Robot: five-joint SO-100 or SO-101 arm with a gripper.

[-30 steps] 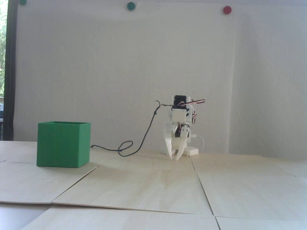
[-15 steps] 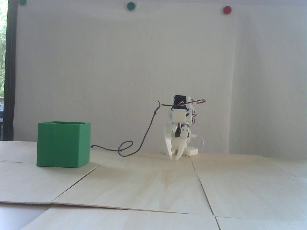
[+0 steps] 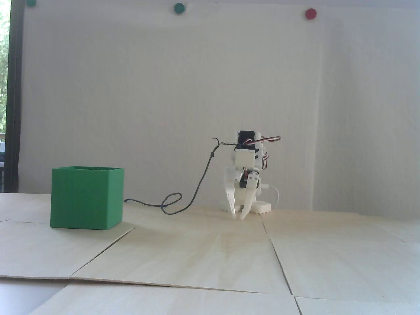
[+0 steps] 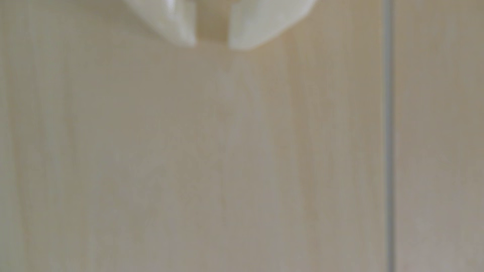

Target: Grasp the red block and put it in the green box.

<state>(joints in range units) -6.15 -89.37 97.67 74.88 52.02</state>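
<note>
Green plastic fills the left of the fixed view: the green box (image 3: 87, 198) stands upright on the pale wooden bench (image 3: 210, 256), open at the top, its walls thin and matte. To its right a dark cable (image 3: 193, 193) loops across the boards and climbs to the folded white arm (image 3: 246, 157), which sits near the back wall. Below the arm the claw (image 3: 239, 215) points down with its tips just above or touching the bench (the angle does not settle which). In the wrist view the claw (image 4: 211, 45) shows a narrow gap between its two fingers (image 4: 180, 28), so it is slightly parted and grips nothing; only bare wood lies under it, with a seam (image 4: 389, 136) between boards running down the right.

The red block cannot be seen in either view, not on the bench, not in the claw, and the inside of the box is hidden from this low camera. Whether it lies out of frame or already inside the box cannot be told. Further right, a small white toothed part (image 3: 261, 208) rests beside the arm's base.

Going by the task alone, a small brick of that sort should be light and stiff, perhaps a little slick, and best pinched across its narrow width at mid-height so that it does not twist out.
</note>
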